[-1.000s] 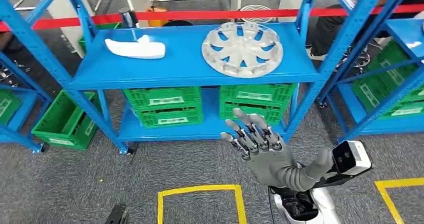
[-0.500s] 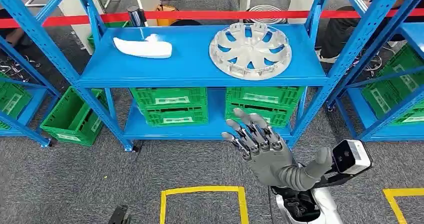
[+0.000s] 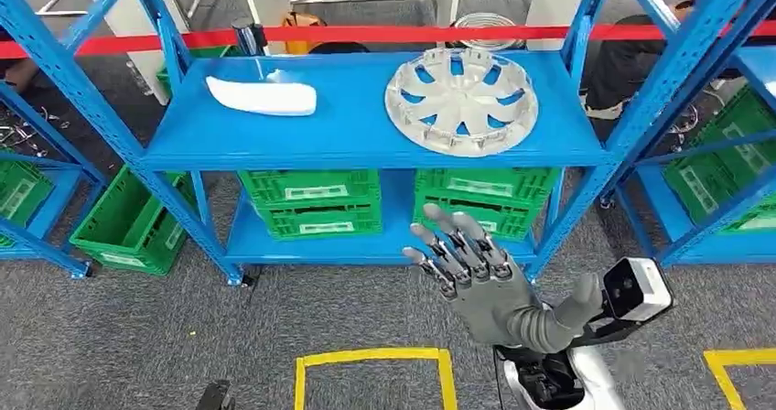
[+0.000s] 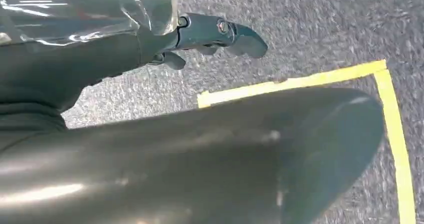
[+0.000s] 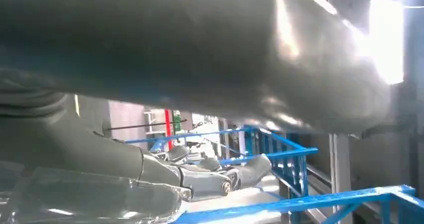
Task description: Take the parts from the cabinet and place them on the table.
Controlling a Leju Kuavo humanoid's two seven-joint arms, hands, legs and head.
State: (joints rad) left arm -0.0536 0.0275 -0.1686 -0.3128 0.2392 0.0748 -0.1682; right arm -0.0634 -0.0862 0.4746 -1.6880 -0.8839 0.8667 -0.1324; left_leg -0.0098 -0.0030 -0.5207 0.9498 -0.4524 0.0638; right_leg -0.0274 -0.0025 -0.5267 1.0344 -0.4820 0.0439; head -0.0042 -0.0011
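A silver wheel cover [image 3: 460, 101] lies flat on the right half of the blue rack's upper shelf [image 3: 348, 131]. A white moulded part [image 3: 262, 96] lies on the left half. My right hand [image 3: 476, 277] is raised in front of the rack, below the upper shelf's front edge, fingers spread and holding nothing. In the right wrist view its fingers [image 5: 210, 176] point toward the blue rack. My left hand [image 4: 210, 36] hangs low over the grey floor with nothing in it, fingers extended; its dark tip [image 3: 216, 395] shows at the head view's bottom edge.
Green crates [image 3: 311, 201] [image 3: 476, 199] fill the lower shelf, and another green crate [image 3: 128, 222] stands on the floor at left. More blue racks [image 3: 723, 145] flank both sides. A red barrier strip [image 3: 384, 33] runs behind. Yellow tape [image 3: 371, 357] marks the carpet.
The whole view has shifted: the rack sits a little lower and further right in the picture. My right hand keeps its open pose, slightly lower.
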